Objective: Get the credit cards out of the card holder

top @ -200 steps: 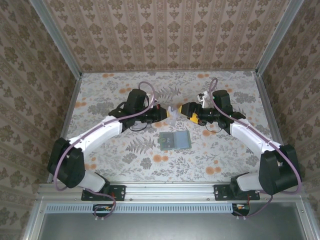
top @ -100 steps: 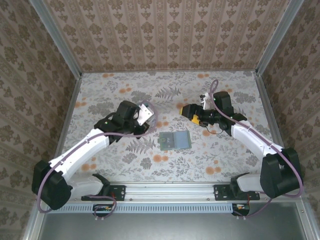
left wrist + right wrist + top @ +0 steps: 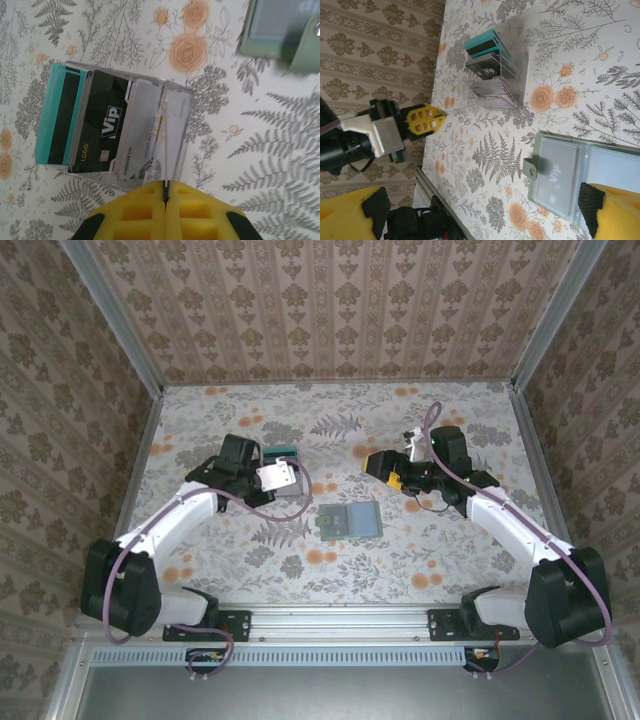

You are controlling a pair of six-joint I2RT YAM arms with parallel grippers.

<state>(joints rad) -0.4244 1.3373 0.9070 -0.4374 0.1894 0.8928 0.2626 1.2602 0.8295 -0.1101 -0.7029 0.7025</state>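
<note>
My left gripper (image 3: 166, 197) hangs over the left half of the table (image 3: 450, 560). Its jaws are pressed flat on a thin pale edge, which I take for a credit card (image 3: 163, 140) seen side-on. I hold it upright, I judge, so that it can slip into the clear stand (image 3: 176, 102) just below. That stand keeps the cards already out on edge and together: a teal group (image 3: 50, 120), several dark cards (image 3: 100, 130) and at least one grey-white card (image 3: 137, 130). An exact count I cannot give. Right of it, well apart, the single card holder (image 3: 350, 520) lies open and flat with both panels up, and one pocketed card (image 3: 555, 186) shows behind its greenish window. My right gripper (image 3: 380, 465) hovers just beyond, jaws spread wide and holding nothing, placed, I judge, to go for that card.
</note>
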